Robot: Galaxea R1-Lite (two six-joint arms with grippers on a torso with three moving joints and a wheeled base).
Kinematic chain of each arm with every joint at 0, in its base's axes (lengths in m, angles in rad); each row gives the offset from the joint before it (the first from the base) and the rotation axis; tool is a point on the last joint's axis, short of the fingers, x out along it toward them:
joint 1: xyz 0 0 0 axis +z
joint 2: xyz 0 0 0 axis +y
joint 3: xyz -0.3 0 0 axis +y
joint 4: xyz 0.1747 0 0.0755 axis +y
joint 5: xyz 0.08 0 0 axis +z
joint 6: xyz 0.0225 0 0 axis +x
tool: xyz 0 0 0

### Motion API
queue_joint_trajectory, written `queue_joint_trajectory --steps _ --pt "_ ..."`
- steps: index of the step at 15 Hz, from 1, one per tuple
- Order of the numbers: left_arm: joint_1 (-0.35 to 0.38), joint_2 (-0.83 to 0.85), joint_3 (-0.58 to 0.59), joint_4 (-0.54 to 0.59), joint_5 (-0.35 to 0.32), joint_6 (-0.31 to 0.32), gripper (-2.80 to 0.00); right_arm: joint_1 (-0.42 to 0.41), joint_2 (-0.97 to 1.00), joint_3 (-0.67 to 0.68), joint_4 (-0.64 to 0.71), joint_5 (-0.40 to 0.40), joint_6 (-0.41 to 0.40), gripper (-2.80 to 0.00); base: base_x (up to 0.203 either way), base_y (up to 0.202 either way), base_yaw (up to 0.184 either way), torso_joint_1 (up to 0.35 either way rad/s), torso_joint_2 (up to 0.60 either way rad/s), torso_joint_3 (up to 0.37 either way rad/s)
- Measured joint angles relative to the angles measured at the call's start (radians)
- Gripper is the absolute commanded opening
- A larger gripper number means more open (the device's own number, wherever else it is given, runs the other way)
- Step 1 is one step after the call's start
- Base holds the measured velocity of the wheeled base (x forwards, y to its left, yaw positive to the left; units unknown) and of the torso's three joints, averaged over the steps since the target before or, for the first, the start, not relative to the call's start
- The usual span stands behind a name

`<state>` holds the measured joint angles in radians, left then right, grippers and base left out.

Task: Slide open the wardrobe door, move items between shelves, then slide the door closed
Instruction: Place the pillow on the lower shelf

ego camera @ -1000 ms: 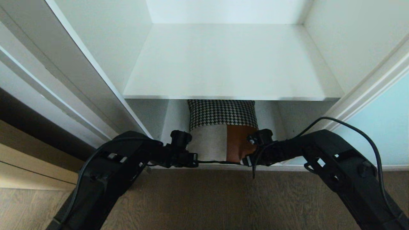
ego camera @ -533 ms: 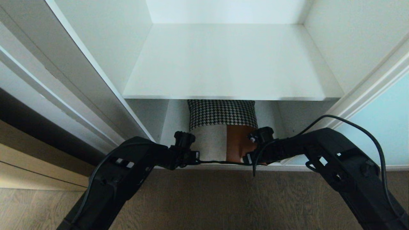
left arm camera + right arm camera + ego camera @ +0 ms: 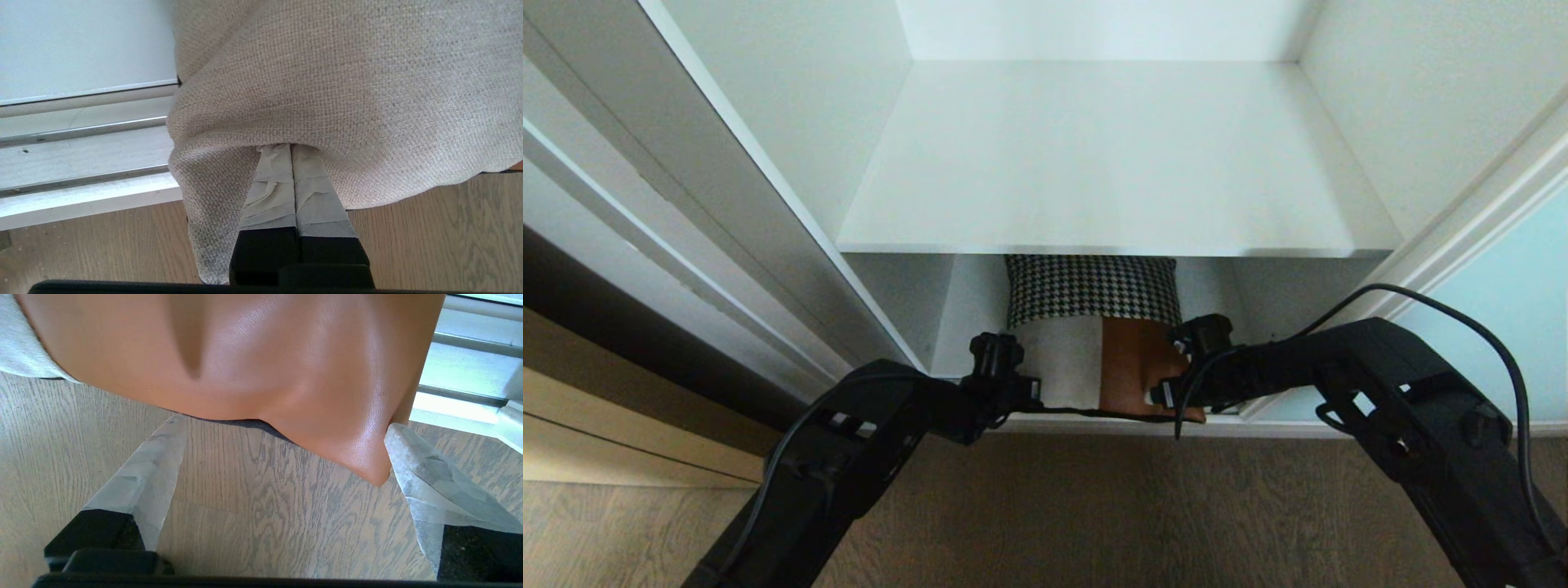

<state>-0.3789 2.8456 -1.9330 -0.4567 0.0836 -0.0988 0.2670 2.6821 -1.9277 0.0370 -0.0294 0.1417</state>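
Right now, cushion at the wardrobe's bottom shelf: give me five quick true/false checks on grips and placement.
1. The left gripper is shut, its tips pressed into the cushion on the cream panel. True.
2. The right gripper is shut on the rust-orange panel. False: its fingers stand wide open, the orange corner hanging between them.
3. The upper shelf holds the cushion. False: the cushion sits below it, on the lower level.
4. The cushion's near edge overhangs the wood floor. True.
5. The houndstooth panel faces the robot. False: it lies farthest in.
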Motion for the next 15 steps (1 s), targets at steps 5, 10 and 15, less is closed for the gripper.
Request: queue_joint_trajectory --steps 5,10,15 --pt "-0.003 0.004 0.001 0.033 -0.001 0.003 -2.80 -0.003 -0.011 0.000 0.000 0.002 0.003 0.00 0.000 0.000 0.000 0.000 0.00 0.000" --pt "-0.004 0.005 0.002 0.025 0.000 0.003 -2.80 -0.007 -0.022 -0.001 -0.001 0.006 0.009 0.00 0.092 0.000 0.000 -0.001 0.00 0.001" --pt "-0.003 0.006 0.003 -0.021 0.006 0.007 -2.80 -0.013 -0.033 0.002 0.001 0.009 0.013 0.00 0.131 0.000 0.000 0.003 0.00 0.001"
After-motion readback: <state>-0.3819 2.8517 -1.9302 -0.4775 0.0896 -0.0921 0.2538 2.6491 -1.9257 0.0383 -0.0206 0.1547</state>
